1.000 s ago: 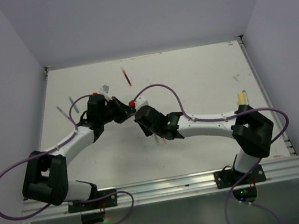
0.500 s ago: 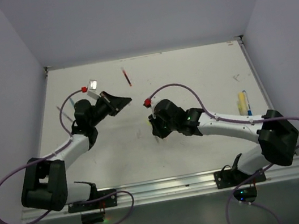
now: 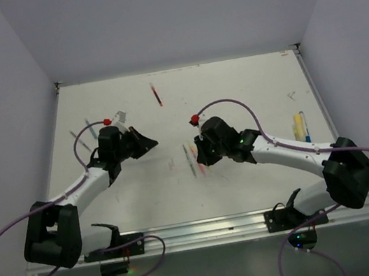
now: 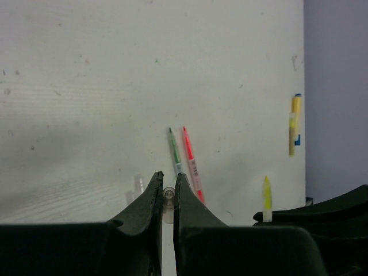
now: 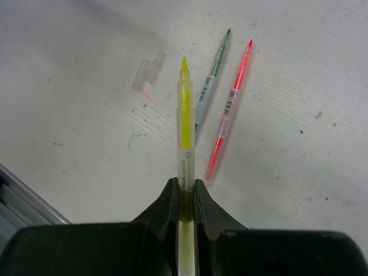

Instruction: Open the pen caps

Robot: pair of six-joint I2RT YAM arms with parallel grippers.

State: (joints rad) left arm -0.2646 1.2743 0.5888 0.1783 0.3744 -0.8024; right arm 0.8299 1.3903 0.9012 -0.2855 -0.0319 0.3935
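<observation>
A pen (image 5: 210,92) lies beside a second pen (image 5: 227,118) on the table (image 5: 86,144), cap (image 5: 148,72) apparently nearby.

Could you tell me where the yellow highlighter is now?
The highlighter is clamped in the right gripper, uncapped tip pointing away; in the right wrist view, the green pen and pink pen lie right of it.

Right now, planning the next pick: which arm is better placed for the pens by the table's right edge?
Right: those pens lie beside the right arm, far from the left arm; the right jaws hold a yellow highlighter.
</observation>
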